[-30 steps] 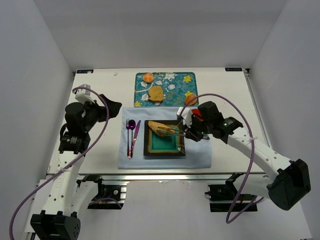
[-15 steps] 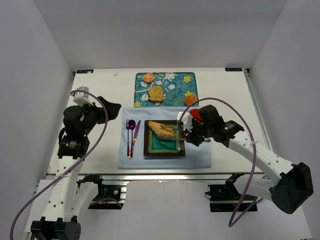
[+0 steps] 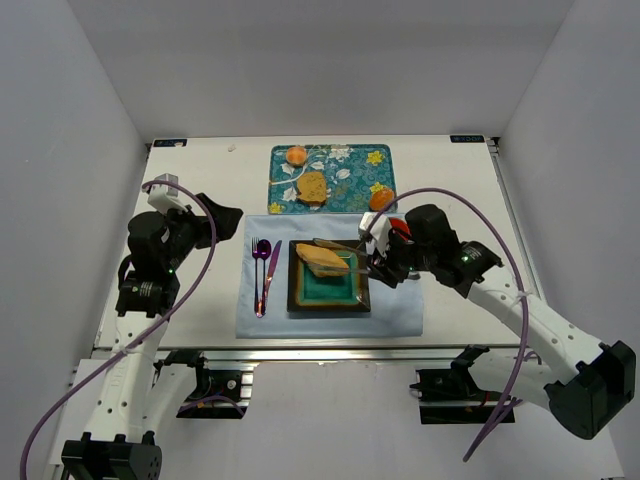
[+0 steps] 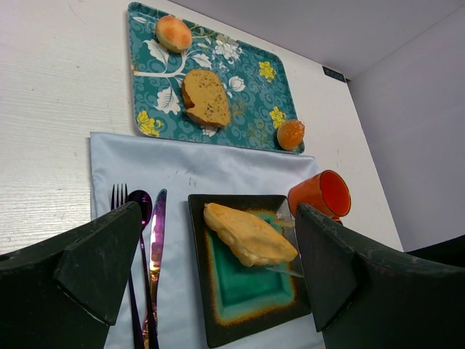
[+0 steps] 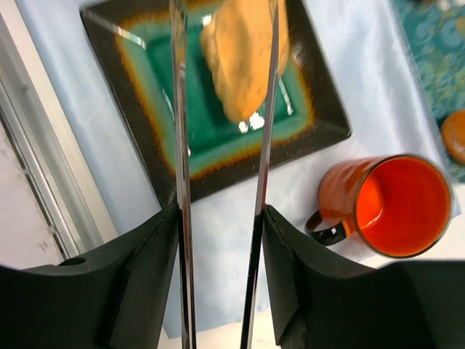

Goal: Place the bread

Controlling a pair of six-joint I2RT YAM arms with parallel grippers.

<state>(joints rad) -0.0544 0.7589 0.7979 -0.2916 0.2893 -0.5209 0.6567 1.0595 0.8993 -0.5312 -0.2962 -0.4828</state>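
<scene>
Bread (image 3: pixel 322 260) is on the plate (image 3: pixel 330 308), over its far-left part. One end reaches the far-left rim, the other points toward the teal middle. It looks set down, but I can't tell if its full weight is off the tongs (image 5: pixel 179 145). Long axis runs left-right with a slight slant, far-left to near-right.

Right gripper (image 5: pixel 218 218) holds the tongs: jaws pressed on the outsides of the two metal arms, which are themselves sprung apart. The arms reach left from the gripper over the plate's right edge. They run roughly along the bread's length, one on its far side, one on its near side. In the right wrist view one arm crosses the bread's edge; the other is clear of it, over the teal. So there's no squeeze on the bread as far as I can tell, though contact on one side is possible.

Key relation: the bread lies straight ahead of the right jaws, to their left, between the tong arms, its axis nearly in line with them. Placing looks about done. The next move is probably to back the tongs out to the right along that axis and up. Risk: the arm touching the crust drags the bread.

Left gripper (image 3: pixel 228 212) is well apart at the left of the tabletop (image 3: pixel 200 160), jaws spread wide, nothing between. The right arm is far nearer.

Mug (image 5: pixel 396 203) stands just beside the plate's far-right corner, close to that retreat path.
</scene>
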